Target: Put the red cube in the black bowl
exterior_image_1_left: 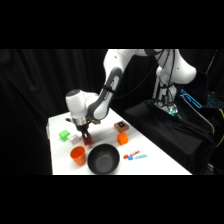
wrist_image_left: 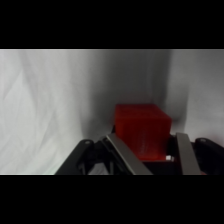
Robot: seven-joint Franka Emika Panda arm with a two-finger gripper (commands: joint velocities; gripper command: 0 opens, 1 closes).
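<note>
Gripping the red cube between them, the jaws sit low over the white surface, just behind the black bowl. In the wrist view the cube fills the gap between the two metal fingers. Beside the bowl stands an orange cup. I judge the coming move short: the bowl's hollow lies just forward of the cube, toward the surface's near edge.
</note>
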